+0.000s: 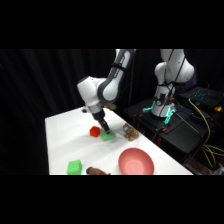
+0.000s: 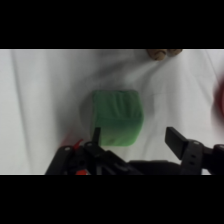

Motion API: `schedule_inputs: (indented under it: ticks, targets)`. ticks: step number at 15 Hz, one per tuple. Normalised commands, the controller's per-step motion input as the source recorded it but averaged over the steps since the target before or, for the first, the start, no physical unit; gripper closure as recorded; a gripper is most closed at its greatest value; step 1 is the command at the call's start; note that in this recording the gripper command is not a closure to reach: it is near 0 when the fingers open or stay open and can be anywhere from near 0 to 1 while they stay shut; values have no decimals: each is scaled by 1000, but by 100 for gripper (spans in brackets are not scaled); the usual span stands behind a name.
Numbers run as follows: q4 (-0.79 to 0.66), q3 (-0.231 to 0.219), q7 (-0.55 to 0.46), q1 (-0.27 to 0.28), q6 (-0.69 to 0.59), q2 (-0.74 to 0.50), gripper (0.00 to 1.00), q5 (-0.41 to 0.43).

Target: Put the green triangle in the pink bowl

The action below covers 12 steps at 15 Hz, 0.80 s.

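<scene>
Green triangle [image 2: 114, 117] under the tool [image 2: 135, 137].
Tool fingers stand wide apart, low over it, beside the red block [image 1: 94, 131].

Red block [image 1: 94, 131] crowds green triangle [image 1: 107, 136]; elsewhere open.

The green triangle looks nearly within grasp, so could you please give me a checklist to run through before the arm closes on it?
1. End effector open: ok, fingers spread.
2. Green triangle between the fingers: not ok, it lies just beyond the tips in the wrist view.
3. Red block clear of the triangle: cannot tell; they sit close together.
4. Pink bowl free inside: ok.
5. Green cube out of the path: ok, near the front edge.
</scene>
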Motion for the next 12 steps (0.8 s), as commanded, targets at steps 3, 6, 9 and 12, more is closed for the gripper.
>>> schedule_inputs:
  ticks: [3, 6, 9, 12]
  targets:
    - [39, 127, -223, -92, 85, 118, 0, 139]
    - [-49, 158, -219, -61, 75, 16, 0, 170]
    - [-45, 136, -238, -71, 69, 2, 0, 192]
    - [-4, 99, -233, -94, 78, 41, 0, 198]
